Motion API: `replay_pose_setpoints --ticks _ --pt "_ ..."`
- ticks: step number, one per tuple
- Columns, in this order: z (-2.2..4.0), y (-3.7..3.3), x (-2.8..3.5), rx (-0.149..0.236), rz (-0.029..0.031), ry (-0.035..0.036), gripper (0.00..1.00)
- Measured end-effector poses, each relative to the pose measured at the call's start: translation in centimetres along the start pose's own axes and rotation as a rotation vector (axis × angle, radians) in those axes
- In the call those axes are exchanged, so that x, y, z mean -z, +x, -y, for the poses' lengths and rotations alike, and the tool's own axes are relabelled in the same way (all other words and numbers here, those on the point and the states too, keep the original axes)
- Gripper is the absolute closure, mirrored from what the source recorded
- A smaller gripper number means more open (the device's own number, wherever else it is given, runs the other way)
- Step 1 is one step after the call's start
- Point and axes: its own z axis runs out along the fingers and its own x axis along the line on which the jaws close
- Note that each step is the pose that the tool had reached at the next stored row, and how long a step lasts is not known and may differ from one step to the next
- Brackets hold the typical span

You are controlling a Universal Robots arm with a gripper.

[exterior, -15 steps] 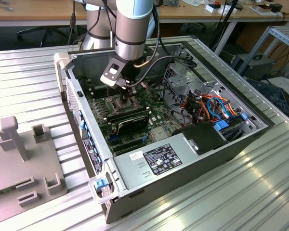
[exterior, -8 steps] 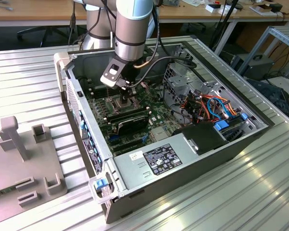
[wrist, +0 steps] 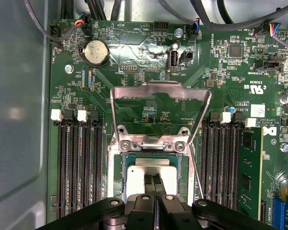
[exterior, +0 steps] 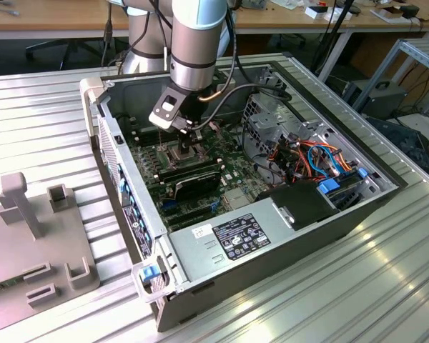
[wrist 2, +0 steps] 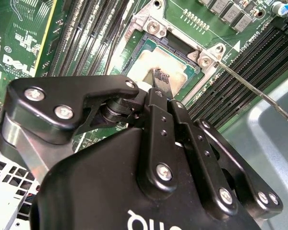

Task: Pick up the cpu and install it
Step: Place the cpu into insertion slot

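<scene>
- Exterior view: the arm (exterior: 196,43) comes down steeply into the open computer case (exterior: 272,243), which lies on the ribbed desk (exterior: 386,300). The wrist is bent over and the end effector (exterior: 189,139) points straight down at the motherboard (exterior: 232,182), beside the memory sticks (exterior: 193,175).
- Second wrist view: the cpu (wrist 2: 144,64) lies flat in the socket, silver top up. The end effector (wrist 2: 162,80) has its tips on or just above the chip's middle. The socket lever (wrist 2: 249,86) sticks out free, close to the black linkage.
- First wrist view: the load frame (wrist: 161,87) is hinged up and open. The cpu (wrist: 172,175) sits inside the socket between the two banks of memory slots (wrist: 79,163). The end effector (wrist: 152,179) has its fingers (wrist: 146,184) pressed together with nothing between them, and they meet the chip's top near centre.
- Risk, my read: the frame is not clamped yet, so the chip looks loose. An off-centre push or a sideways drag by the tips could tilt or shift it and bend the socket contacts.
- Risk two: the lever runs just beside the linkage, so any wrist twist could snag it.
- Pose: near vertical over the socket, tips low, and little room to the frame.
</scene>
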Motion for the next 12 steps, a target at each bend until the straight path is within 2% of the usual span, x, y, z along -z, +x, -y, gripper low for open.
replay_pose_setpoints --ticks 12 --pt "0.00 0.00 -0.05 0.000 -0.0003 0.0001 0.89"
